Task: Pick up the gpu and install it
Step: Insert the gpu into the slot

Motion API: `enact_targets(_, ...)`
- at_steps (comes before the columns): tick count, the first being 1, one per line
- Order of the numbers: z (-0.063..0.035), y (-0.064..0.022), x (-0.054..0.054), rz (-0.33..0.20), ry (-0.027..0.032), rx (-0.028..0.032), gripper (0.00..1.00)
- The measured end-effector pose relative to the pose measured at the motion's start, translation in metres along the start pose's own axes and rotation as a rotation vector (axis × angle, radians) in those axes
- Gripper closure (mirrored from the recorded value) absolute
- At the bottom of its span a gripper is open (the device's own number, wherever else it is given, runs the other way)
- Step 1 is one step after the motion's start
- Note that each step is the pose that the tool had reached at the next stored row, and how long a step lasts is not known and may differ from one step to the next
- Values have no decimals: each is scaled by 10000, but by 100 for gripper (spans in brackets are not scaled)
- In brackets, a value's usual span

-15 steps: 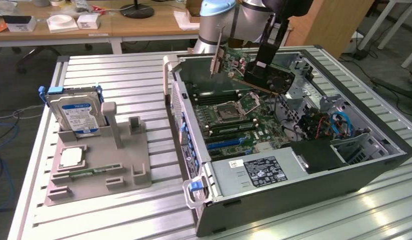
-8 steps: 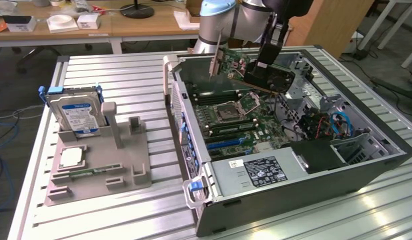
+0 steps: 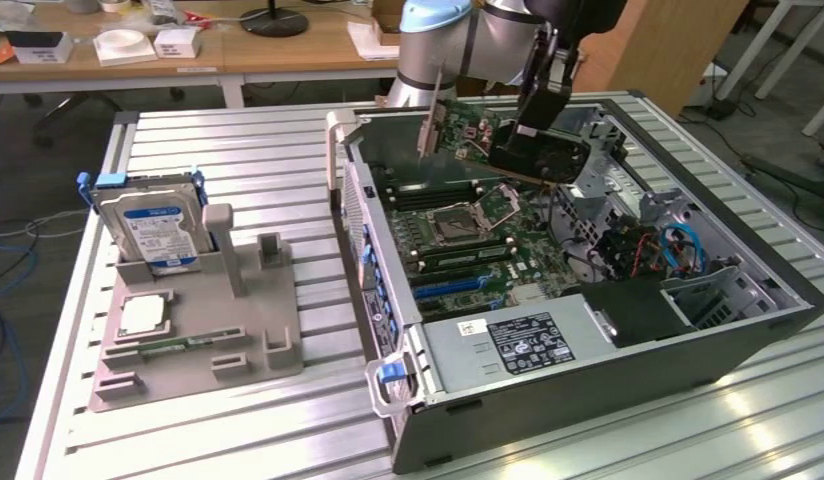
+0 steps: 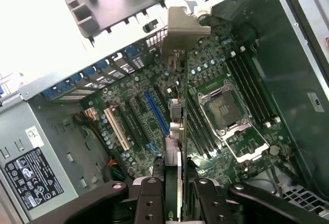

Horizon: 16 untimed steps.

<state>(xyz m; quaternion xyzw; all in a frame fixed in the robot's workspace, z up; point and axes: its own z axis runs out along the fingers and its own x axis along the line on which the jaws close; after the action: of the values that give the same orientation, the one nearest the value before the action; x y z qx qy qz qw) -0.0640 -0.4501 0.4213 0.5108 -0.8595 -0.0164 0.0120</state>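
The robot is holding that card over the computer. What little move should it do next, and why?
Probably shift the gpu sideways until its edge sits over the long blue slot, before lowering. The gripper clamps the card edge-on above the motherboard, and the slot appears to lie beside the card, not under it.

light: bright, even, from overhead | glare: table (image 3: 746, 410) ribs carry white reflections at the exterior view's right; wrist view washed out white beyond the case (image 4: 41, 88) wall; gpu (image 4: 181, 29) bracket pale | shadow: case interior dim along its walls | focus: motherboard (image 4: 221, 106) sharp
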Motion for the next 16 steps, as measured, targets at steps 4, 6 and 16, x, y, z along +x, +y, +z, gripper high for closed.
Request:
enact_targets(4, 5, 0, 0, -299, -140, 281, 73)
enact_targets(6, 8, -1, -1, -432, -190, 380, 73)
enact_targets(16, 24, -1, 0, -1780, -162, 375, 73)
